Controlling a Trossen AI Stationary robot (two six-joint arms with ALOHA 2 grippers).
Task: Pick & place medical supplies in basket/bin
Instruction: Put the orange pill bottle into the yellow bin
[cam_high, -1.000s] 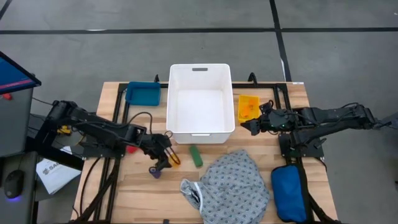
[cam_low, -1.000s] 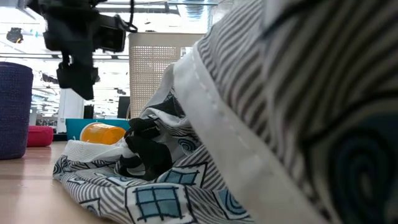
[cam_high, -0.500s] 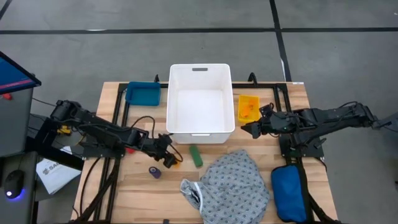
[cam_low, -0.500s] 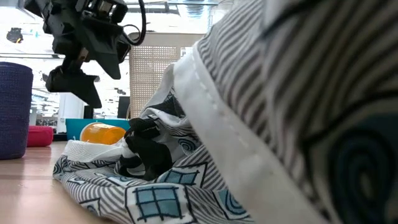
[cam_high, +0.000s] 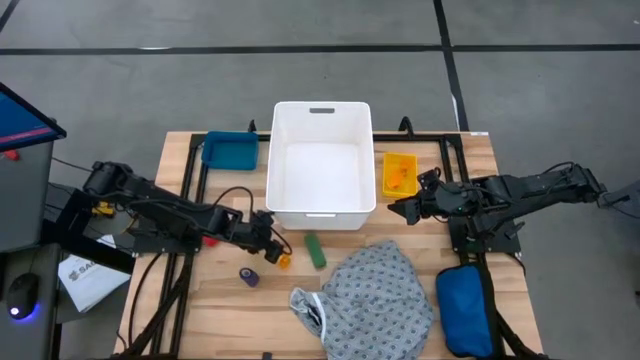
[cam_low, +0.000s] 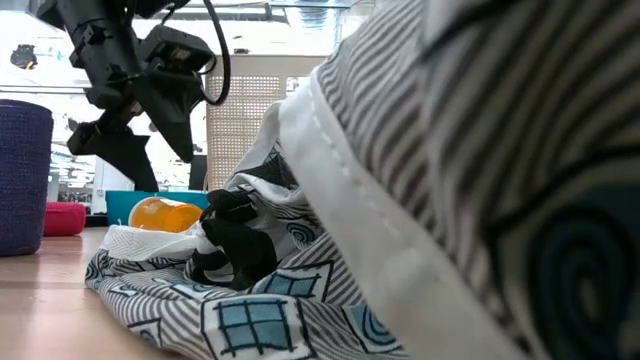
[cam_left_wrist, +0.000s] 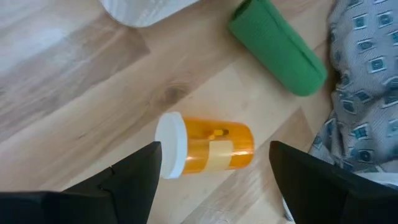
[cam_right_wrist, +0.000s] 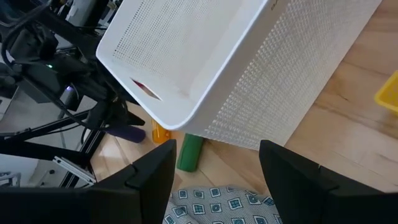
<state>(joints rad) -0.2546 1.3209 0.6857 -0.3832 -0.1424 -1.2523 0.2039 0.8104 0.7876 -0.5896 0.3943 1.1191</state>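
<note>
The left gripper (cam_left_wrist: 211, 163) is hovering with fingers spread wide over the orange pill bottle (cam_left_wrist: 205, 147), which is lying on its side just in front of the white bin (cam_high: 321, 164), beside the green piece (cam_high: 316, 250). The bottle is judged light, rigid and prone to rolling, best pinched across its barrel. Against half a second ago, this gripper is sitting closer to the bin, while the right gripper (cam_high: 403, 206), fingers apart, is waiting empty at the bin's right corner.

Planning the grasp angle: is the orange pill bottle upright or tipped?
Tipped. The bottle lies on its side on the table, white cap sideways, between the left pincer's open fingers.
</note>
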